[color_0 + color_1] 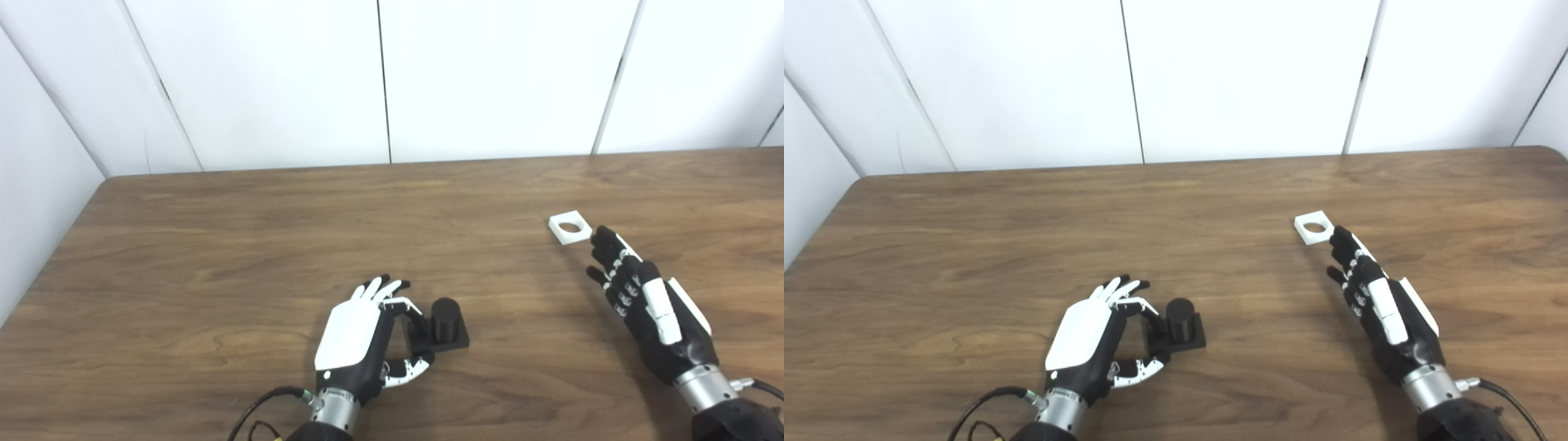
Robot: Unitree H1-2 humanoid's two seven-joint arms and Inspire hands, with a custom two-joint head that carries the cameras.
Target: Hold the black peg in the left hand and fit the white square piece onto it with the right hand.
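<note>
1. Left eye view: the black peg (pixel 445 316) stands upright on its square base on the desk (pixel 245 245), at 6 o'clock of centre. The left hand (pixel 367 334) cups its left side, fingers curled at the base; a firm grip cannot be confirmed.
2. Right eye view: the white square piece (pixel 1312 227) lies flat at 3 o'clock. The right hand (pixel 1381 312) is open, fingertips just beside its near corner.

No text, label, brand or number can be read anywhere here. The surfaces in both views carry no legible markings.
</note>
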